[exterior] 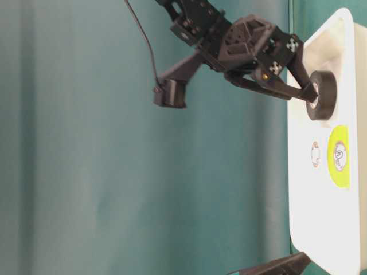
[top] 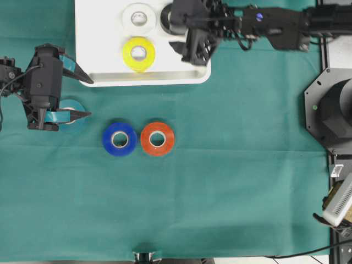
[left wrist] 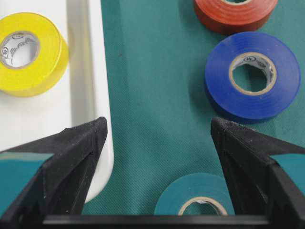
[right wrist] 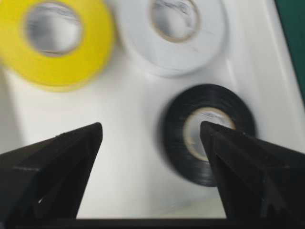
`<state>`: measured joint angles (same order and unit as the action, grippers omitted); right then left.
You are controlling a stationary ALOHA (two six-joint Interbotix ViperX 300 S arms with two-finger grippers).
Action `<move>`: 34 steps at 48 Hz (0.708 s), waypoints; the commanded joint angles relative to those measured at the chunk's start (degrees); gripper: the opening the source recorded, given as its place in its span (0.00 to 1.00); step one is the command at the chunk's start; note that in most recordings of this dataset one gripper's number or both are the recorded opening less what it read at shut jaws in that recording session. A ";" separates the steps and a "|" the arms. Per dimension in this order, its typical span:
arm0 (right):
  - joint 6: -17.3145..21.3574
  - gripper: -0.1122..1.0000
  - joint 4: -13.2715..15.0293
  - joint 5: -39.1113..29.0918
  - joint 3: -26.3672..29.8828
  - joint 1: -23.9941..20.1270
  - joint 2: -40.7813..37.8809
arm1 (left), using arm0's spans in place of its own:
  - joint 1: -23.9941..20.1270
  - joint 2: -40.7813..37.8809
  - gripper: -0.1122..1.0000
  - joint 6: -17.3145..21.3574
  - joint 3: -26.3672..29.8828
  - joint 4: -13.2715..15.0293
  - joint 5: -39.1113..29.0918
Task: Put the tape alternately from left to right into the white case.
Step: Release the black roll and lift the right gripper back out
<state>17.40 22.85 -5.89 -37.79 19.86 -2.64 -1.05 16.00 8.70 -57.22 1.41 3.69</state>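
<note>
Teal roll (top: pixel 71 113) sits just at 5 o'clock under left gripper (top: pixel 82 98), jaws spread; right gripper (top: pixel 184 38) spread, w/ nothing held

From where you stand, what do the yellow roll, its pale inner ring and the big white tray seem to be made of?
Yellow tape roll: probably vinyl, smooth with a slight sheen. Its pale inner ring: likely cardboard, matt and printed. White tray: apparently moulded plastic, with glossy rounded rim.
</note>
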 commanded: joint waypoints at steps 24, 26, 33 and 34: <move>0.70 0.87 0.09 8.53 -7.47 -11.78 9.40 | 0.09 0.88 0.99 0.00 0.79 0.09 0.26; 0.79 0.87 0.09 8.88 -7.82 -12.66 9.49 | 0.18 0.88 0.99 0.00 0.79 0.09 0.26; 0.79 0.87 0.09 9.05 -8.26 -16.44 9.58 | 0.18 0.88 0.99 0.00 0.70 0.09 0.26; 0.79 0.87 0.09 8.96 -8.35 -16.88 9.58 | 0.09 0.88 0.99 0.00 0.70 0.09 0.26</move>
<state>18.11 22.85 2.55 -46.49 4.75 5.54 -0.97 16.00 8.70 -57.13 1.41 3.69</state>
